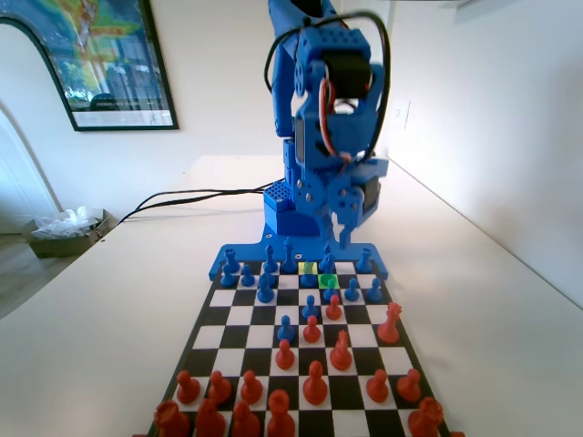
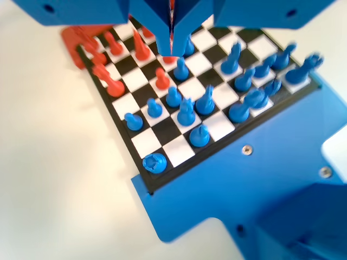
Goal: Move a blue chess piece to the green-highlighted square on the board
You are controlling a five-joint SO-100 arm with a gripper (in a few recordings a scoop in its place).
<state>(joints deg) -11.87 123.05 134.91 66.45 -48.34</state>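
Fixed view: we observed the blue arm standing at the far end of the board, bent forward over the blue back ranks. Its gripper hung low above the far rows, just behind the green-highlighted square, which lay beside a yellow-highlighted square one row farther back. Blue pieces occupied the far rows, with two blue pawns advanced toward mid-board; orange-red pieces filled the near rows, several pushed forward to meet them. The board rested on a pale table.

Wrist view: we saw the two jaws descending from the top edge, drawn together so that only a thin slit remained between them; the gripper held nothing. Its tips hovered above the central squares, near a blue pawn and an orange-red pawn, touching neither as far as we could judge. Blue pieces stood upright on the nearer rows, slightly blurred. We could not tell from either view which blue piece was meant for the green square.
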